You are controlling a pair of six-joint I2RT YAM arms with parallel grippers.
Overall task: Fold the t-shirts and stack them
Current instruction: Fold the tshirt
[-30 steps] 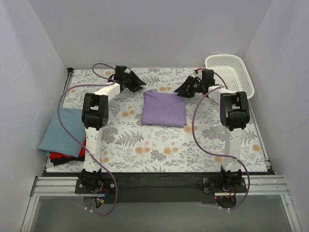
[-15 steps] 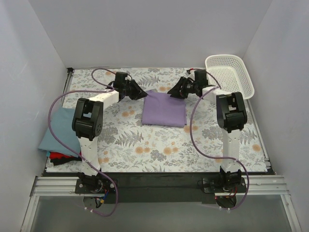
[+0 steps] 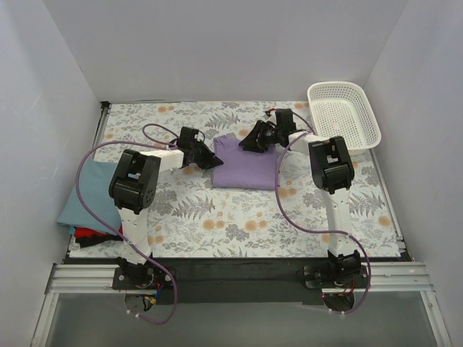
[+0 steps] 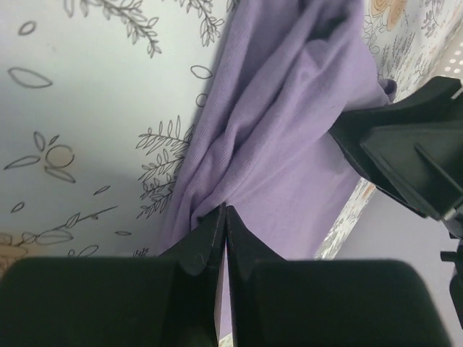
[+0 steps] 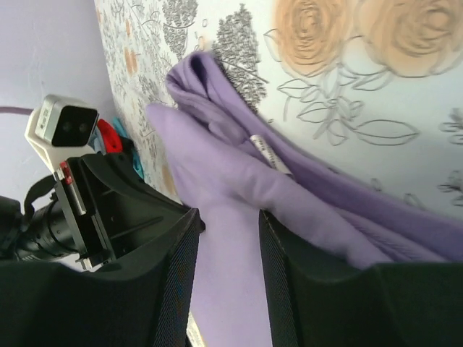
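The lilac t-shirt [image 3: 246, 166] lies folded in the middle of the table. My left gripper [image 3: 214, 160] is at its left edge, and in the left wrist view the jaws [image 4: 223, 211] are shut on a pinch of the lilac cloth [image 4: 282, 130], which wrinkles toward the tips. At the shirt's far edge my right gripper [image 3: 247, 142] stands open, with flat lilac cloth [image 5: 217, 173] showing between its fingers [image 5: 230, 217]. At the table's left edge is a stack of folded t-shirts: dusty blue-grey [image 3: 90, 194] on top, with red [image 3: 90, 233] and black beneath.
A white mesh basket [image 3: 342, 114] stands at the back right corner. The floral table cover [image 3: 239, 217] spreads under everything. White walls close in on the left, back and right. The two grippers are close together over the shirt's far left corner.
My left gripper came nearer and down to the shirt's left edge and shut on the cloth. My right gripper slid left onto the shirt's far edge, still open.
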